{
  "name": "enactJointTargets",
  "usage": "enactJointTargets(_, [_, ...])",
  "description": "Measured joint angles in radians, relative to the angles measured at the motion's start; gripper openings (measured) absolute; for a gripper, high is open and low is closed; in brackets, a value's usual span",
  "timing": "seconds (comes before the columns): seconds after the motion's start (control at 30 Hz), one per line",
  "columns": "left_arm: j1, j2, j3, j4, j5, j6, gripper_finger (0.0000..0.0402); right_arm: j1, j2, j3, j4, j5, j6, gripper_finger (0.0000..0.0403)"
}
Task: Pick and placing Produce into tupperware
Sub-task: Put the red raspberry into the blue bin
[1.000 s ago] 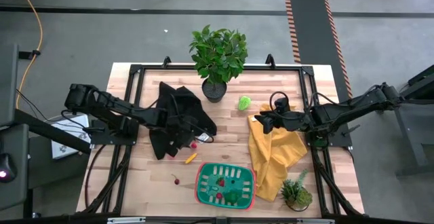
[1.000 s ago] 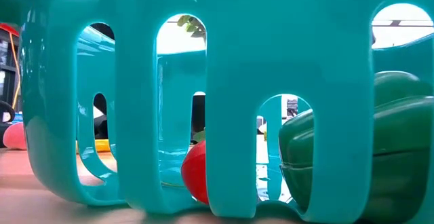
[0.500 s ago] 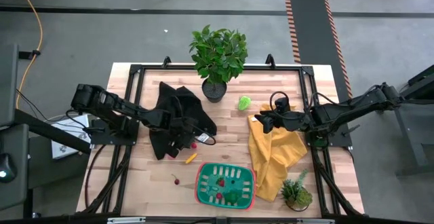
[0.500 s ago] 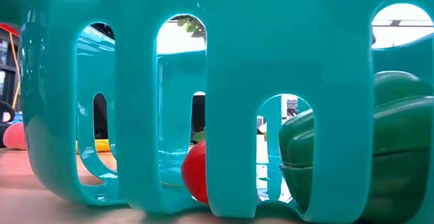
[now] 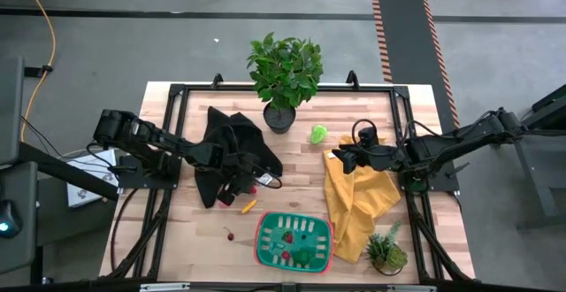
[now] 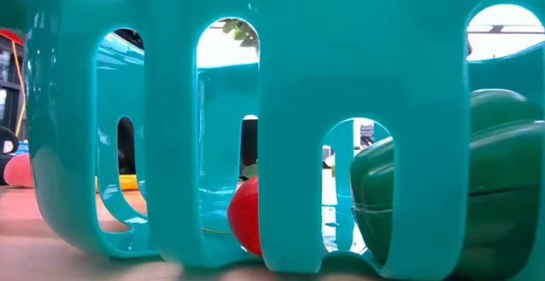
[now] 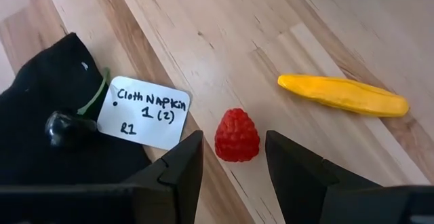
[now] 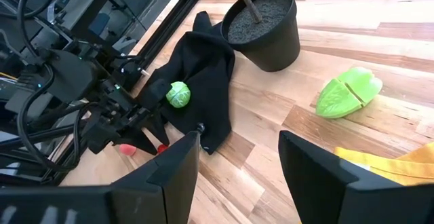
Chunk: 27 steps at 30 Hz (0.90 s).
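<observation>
Left gripper (image 7: 230,157) lined up on the raspberry (image 7: 237,135), tupperware (image 5: 294,240) waiting beyond.

I see the wooden table (image 5: 186,230), then the black cloth (image 7: 47,95) beside my left fingers (image 7: 178,166), the yellow piece (image 7: 343,95) ahead of them, and the raspberry between the 2 open, empty jaws, touching neither. I'd judge the best approach is to drop straight down, keep the berry centred, clear of the cloth's tag (image 7: 143,113), then close gently. Right gripper (image 8: 237,157) waits spread over the yellow cloth (image 5: 358,199).
</observation>
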Motion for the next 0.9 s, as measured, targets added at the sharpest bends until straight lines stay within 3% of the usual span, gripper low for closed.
enactJointTargets(0.9, [0.000,0.034,0.000,0.023,0.023,-0.025,0.0147,0.000,0.000,0.000,0.000,0.000,-0.004,0.0193])
